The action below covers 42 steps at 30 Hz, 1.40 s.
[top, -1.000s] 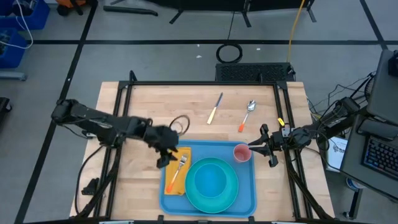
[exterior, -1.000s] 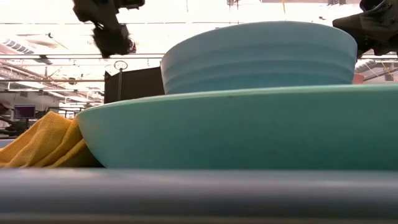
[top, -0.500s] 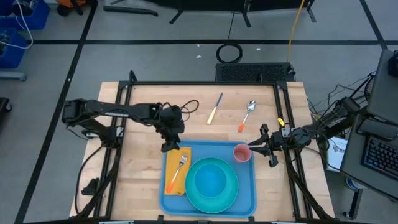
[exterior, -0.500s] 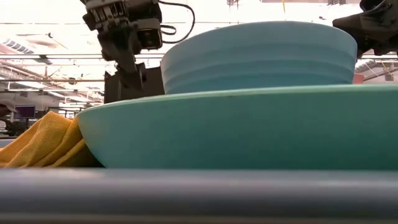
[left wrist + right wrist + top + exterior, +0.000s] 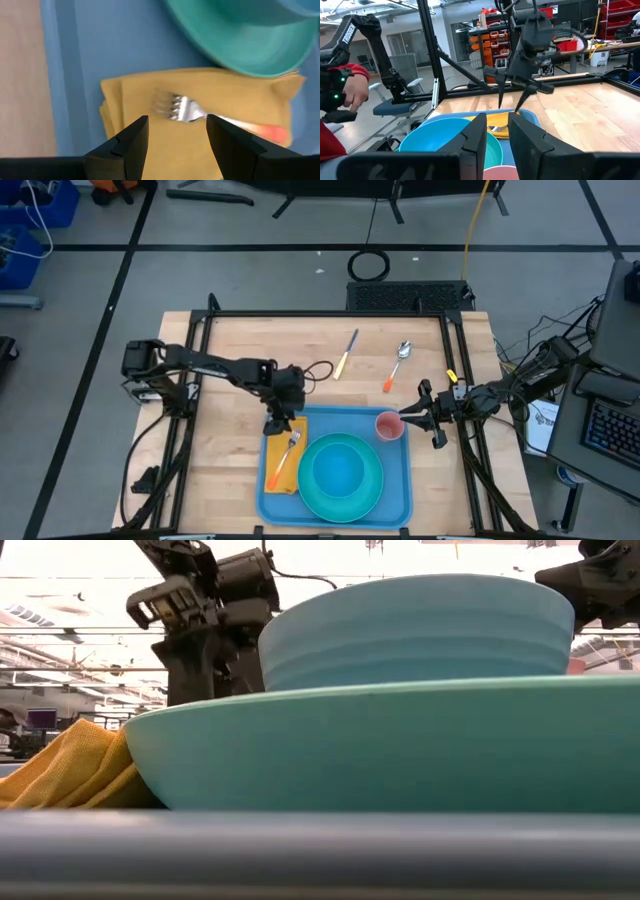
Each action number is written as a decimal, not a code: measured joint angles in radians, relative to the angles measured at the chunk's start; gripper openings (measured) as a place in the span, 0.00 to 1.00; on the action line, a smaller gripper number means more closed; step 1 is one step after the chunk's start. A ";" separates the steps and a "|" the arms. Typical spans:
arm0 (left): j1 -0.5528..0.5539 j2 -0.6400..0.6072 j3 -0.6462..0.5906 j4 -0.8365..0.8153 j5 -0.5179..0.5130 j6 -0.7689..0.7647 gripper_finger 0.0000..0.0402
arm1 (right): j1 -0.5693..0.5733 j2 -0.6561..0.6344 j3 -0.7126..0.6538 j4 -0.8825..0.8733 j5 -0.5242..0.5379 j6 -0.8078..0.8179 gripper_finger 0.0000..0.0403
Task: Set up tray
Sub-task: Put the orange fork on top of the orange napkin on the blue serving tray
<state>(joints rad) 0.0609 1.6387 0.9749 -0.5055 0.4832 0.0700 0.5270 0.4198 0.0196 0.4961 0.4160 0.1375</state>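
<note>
The blue tray (image 5: 401, 480) lies at the table's near edge. On it sit a turquoise plate (image 5: 312, 492) with a bowl (image 5: 342, 468) in it, a pink cup (image 5: 389, 425) and an orange-yellow napkin (image 5: 135, 95). A fork (image 5: 176, 108) with an orange handle lies on the napkin, tines toward the far end. My left gripper (image 5: 177, 136) hangs open above the napkin's far end (image 5: 284, 423), slanting down, fingers either side of the tines without touching. My right gripper (image 5: 404, 417) waits level beside the cup, fingers a little apart, holding nothing.
A knife (image 5: 346, 354) and a spoon (image 5: 397, 364) with an orange handle lie on the wood beyond the tray. A black cable loop (image 5: 316, 370) trails from the left arm. Black frame rails border the table. A person's hand (image 5: 350, 95) shows beyond the table.
My left gripper has swung toward the table's right and come down over the napkin's far end, rolling as it went; it now hangs lower in the low view. Its fingers have stayed apart. The fork, napkin and dishes have not moved.
</note>
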 joint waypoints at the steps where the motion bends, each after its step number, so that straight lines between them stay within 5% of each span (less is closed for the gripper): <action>1: 0.000 0.013 0.000 0.002 -0.003 0.001 0.50 | 0.000 0.000 0.000 0.000 0.000 0.000 0.18; 21: 0.008 0.063 0.000 0.064 0.058 0.066 0.50 | 0.000 0.000 0.000 0.000 0.000 0.000 0.18; 42: -0.028 0.146 -0.001 0.122 0.013 0.051 0.50 | 0.000 0.000 0.000 0.000 0.000 0.000 0.18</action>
<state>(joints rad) 0.0334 1.7847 0.9741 -0.3832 0.4965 0.1205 0.5274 0.4202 0.0194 0.4961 0.4164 0.1377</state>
